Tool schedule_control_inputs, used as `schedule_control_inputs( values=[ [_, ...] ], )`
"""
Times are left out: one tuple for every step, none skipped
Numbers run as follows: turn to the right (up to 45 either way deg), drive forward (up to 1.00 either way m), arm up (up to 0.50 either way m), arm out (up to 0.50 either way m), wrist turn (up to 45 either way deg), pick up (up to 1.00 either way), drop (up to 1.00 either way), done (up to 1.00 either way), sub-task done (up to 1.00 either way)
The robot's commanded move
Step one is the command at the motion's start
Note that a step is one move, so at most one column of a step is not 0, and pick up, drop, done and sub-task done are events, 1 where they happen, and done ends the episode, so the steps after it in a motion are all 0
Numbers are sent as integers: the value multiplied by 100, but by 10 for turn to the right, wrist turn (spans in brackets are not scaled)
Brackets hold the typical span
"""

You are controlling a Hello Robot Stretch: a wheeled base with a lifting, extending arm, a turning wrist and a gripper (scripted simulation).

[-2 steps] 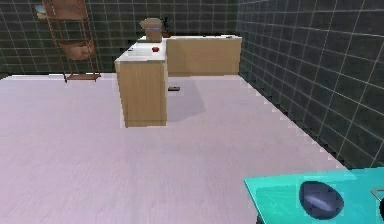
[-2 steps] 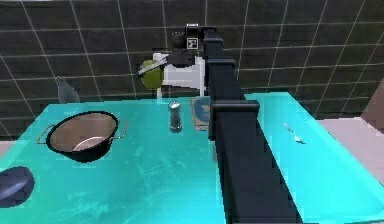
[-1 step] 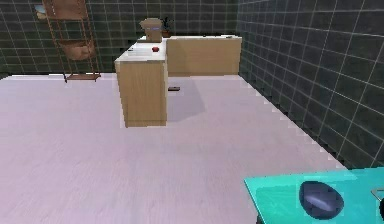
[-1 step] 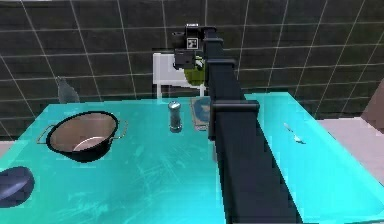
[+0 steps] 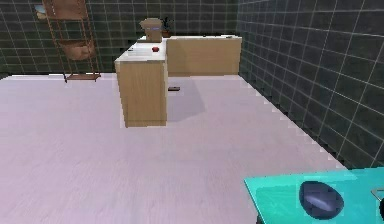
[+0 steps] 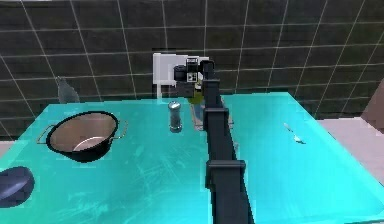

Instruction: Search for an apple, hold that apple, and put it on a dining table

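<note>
The arm [image 6: 225, 150] reached across the turquoise table [image 6: 320, 175], with its gripper [image 6: 190, 76] near the far edge, close to a small metal cup [image 6: 176, 115]. Whether the fingers held anything, or how they stood, could not be told. A dark bowl [image 6: 82, 135] sat on the table's left part. In the forward view a small red thing [image 5: 156, 47] — apple-coloured — lay on the wooden counter [image 5: 142, 95], well apart from the table.

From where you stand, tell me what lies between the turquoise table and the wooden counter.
Bare pale floor lies between the turquoise table and the wooden counter, as the forward view shows.
</note>
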Motion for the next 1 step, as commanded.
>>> schedule_control_inputs(
  values=[
    [0,0,-32,0,0,0,0,0,0]
  ],
)
